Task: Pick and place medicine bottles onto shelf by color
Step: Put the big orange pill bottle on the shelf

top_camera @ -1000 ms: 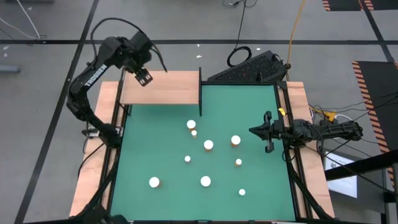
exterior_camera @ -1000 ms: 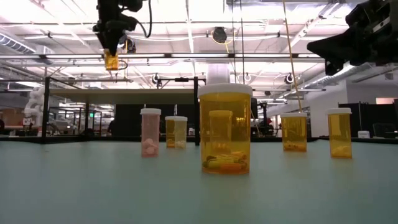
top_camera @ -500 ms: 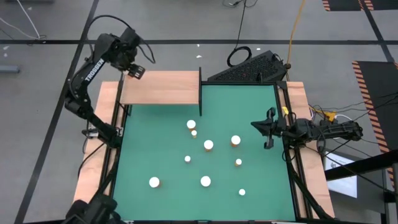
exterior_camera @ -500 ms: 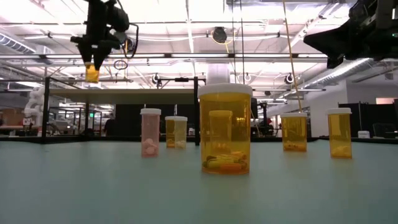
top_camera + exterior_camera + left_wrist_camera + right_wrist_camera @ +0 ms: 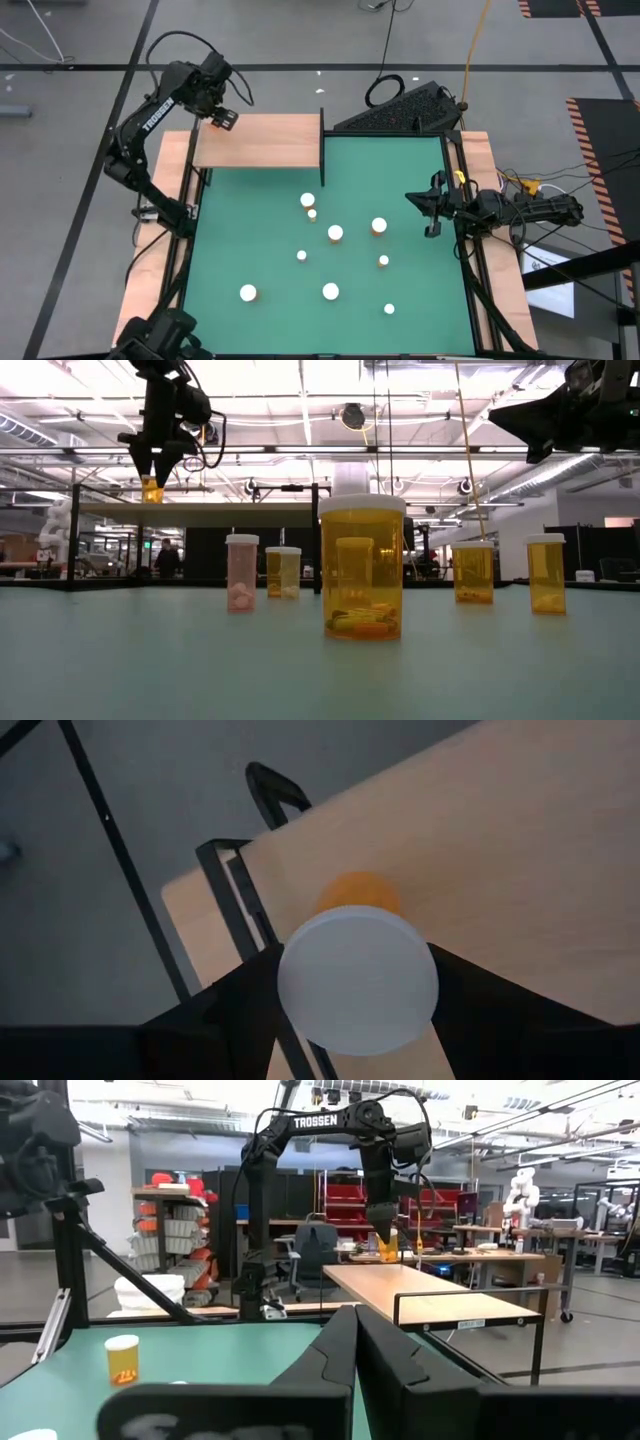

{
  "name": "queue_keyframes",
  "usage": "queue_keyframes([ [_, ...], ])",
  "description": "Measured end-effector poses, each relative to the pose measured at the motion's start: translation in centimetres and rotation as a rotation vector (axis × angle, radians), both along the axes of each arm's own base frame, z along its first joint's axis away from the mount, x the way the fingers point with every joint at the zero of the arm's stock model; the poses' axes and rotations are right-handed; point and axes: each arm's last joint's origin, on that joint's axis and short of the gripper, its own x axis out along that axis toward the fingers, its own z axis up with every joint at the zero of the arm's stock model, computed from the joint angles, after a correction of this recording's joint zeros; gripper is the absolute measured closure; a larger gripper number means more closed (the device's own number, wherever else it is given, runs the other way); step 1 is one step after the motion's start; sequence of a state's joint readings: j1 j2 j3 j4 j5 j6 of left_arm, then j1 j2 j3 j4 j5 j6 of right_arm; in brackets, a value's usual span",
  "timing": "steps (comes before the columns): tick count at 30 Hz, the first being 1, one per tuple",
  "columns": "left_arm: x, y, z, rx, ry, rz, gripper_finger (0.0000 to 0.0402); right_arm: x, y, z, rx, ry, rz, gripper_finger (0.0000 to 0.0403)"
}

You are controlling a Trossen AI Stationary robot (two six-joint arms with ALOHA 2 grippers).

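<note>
My left gripper point(image 5: 223, 120) hangs over the far left corner of the wooden shelf point(image 5: 270, 142), shut on an orange medicine bottle with a white cap point(image 5: 358, 980). The low view shows the bottle point(image 5: 152, 489) below the fingers. Several more white-capped bottles stand upright on the green mat point(image 5: 420, 300), among them one point(image 5: 336, 233) near the middle and a large one point(image 5: 361, 565) close to the low camera. At the mat's right edge my right gripper point(image 5: 430, 211) is shut on nothing. My left gripper pinches the bottle's white cap point(image 5: 300, 1020) between its two fingers, one on each side. The fingers come from above, pointing steeply down. The orange body point(image 5: 355, 892) hangs upright below them, just over the shelf board; I cannot tell whether its base touches.
Thin black posts point(image 5: 230, 890) frame the shelf, and one black post point(image 5: 322, 150) stands at its right end beside the mat. A black speckled wedge-shaped object lies beyond the mat's far edge. The shelf board is bare to the right of the held bottle.
My left gripper, still shut on the orange bottle, has gone toward the shelf's far left corner and down, rolling about its own axis; the bottle now hangs close over the board. My right gripper has tipped a little on the spot.
</note>
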State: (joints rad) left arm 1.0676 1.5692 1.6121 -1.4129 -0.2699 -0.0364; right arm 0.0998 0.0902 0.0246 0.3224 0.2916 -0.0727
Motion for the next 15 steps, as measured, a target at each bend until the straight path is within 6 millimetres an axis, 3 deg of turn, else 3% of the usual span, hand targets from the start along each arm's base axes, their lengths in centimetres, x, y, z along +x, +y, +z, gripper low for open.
queue_keyframes([
  [15,-0.31,0.71,-0.59,0.021,0.002,-0.034,0.0174,0.10,0.02,-0.47,0.027,0.044,0.011,0.0403],
])
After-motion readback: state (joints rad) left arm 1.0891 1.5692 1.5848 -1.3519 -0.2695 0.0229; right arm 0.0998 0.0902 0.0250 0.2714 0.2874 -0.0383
